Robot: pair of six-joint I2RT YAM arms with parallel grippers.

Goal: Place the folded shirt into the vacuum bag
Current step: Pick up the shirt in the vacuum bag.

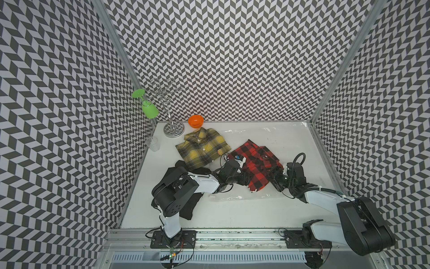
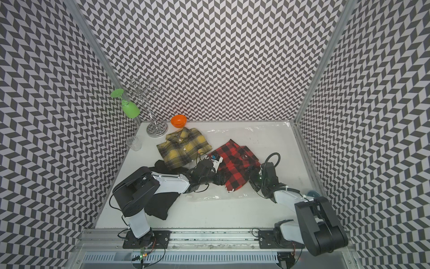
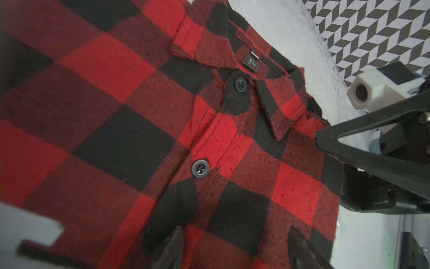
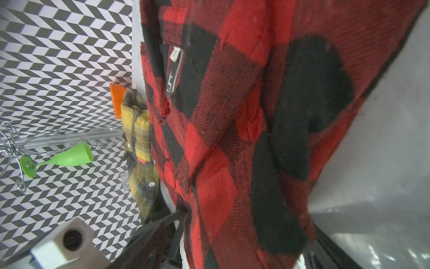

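Nearside of red shirt [image 1: 254, 163] hem, open table [image 1: 232, 215].

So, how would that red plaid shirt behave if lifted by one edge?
Probably floppy: the red plaid shirt is soft-looking folded cloth, so it would likely sag and unfold. Against the glossy vacuum bag it may slide when pushed.
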